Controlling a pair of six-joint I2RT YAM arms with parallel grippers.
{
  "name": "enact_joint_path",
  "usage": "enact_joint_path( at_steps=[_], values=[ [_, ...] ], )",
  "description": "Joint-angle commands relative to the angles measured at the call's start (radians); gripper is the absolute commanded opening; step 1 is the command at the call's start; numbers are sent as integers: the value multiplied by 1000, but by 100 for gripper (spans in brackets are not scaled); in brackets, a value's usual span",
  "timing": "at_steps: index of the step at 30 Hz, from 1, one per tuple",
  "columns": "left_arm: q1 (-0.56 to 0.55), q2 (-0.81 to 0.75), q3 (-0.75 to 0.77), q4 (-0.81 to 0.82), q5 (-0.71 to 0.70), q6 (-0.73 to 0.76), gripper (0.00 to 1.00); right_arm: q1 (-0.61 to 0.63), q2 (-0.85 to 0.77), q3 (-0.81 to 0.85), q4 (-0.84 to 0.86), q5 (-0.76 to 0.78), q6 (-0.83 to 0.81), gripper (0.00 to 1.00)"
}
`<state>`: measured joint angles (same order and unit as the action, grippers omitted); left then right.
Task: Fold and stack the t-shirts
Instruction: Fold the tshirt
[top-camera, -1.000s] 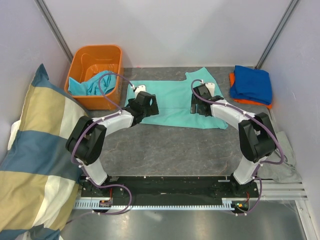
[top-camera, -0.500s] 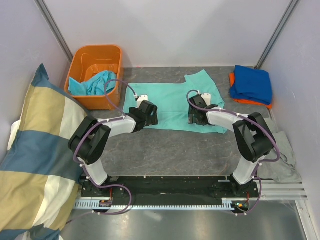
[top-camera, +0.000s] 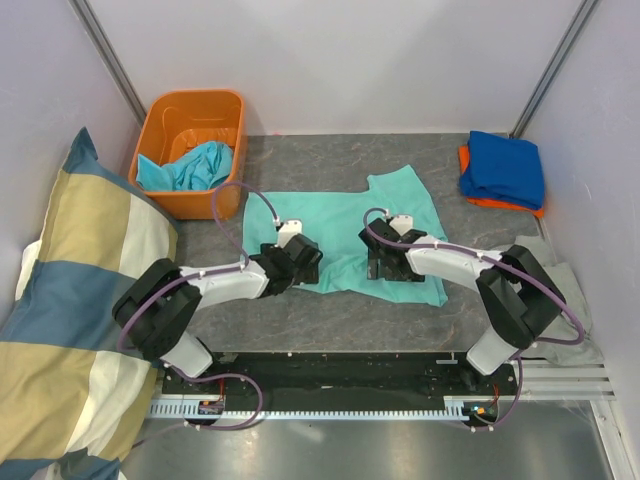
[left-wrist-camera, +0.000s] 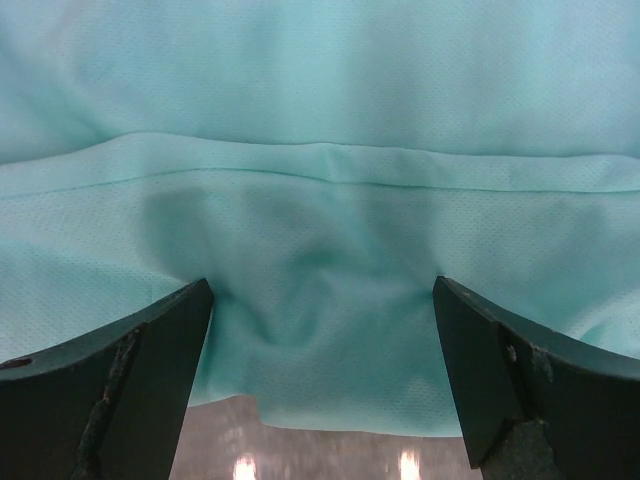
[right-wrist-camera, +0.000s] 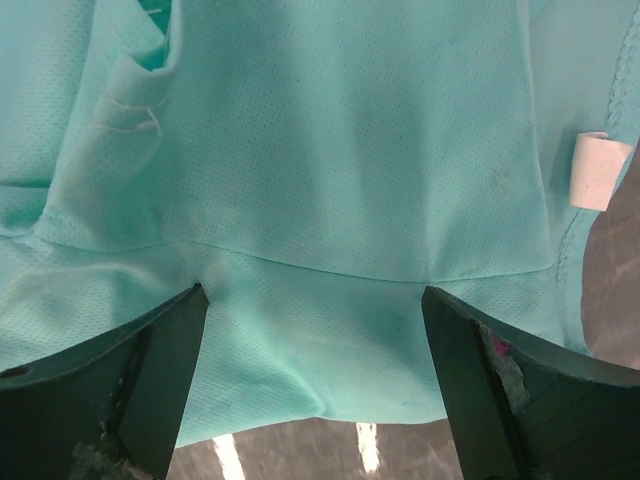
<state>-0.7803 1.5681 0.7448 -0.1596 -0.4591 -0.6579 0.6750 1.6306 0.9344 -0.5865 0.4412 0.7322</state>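
Note:
A mint-teal t-shirt (top-camera: 350, 215) lies spread on the grey table, its near edge a little rumpled. My left gripper (top-camera: 298, 262) sits on the shirt's near-left edge and my right gripper (top-camera: 386, 260) on its near-right part. In the left wrist view the jaws stand wide apart (left-wrist-camera: 320, 330) with the fingertips down on the shirt (left-wrist-camera: 320, 120), which creases between them. The right wrist view shows the same: jaws wide (right-wrist-camera: 315, 320) on the shirt (right-wrist-camera: 330, 150). A royal blue shirt (top-camera: 505, 165) lies folded on an orange one (top-camera: 466, 160) at the far right. A turquoise shirt (top-camera: 190, 165) lies in the bin.
An orange plastic bin (top-camera: 190, 105) stands at the far left. A big blue-and-cream striped pillow (top-camera: 70, 300) fills the left side. A grey cloth (top-camera: 565, 320) lies at the near right. Bare table shows just beyond the shirt's near edge (left-wrist-camera: 320, 450).
Both grippers have moved toward the near edge of the table, and the mint-teal shirt has slid with them, away from the back wall.

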Motion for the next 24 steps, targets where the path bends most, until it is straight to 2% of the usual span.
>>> enact_joint_path(
  at_steps=[1, 9, 14, 19, 24],
  values=[
    [-74, -57, -87, -210, 80, -169, 100, 26, -44, -72, -193, -42, 91, 98],
    [-155, -187, -173, -316, 85, -261, 100, 26, -166, -146, -302, -15, 164, 98],
    [-200, -230, -174, -359, 77, -261, 100, 26, -224, -161, -338, 1, 194, 98],
    [-278, -284, -124, -441, 43, -285, 100, 28, -293, -117, -401, 22, 196, 98],
    [-355, -376, -33, -576, -29, -318, 100, 28, -371, 18, -453, 39, 165, 98]
  ],
)
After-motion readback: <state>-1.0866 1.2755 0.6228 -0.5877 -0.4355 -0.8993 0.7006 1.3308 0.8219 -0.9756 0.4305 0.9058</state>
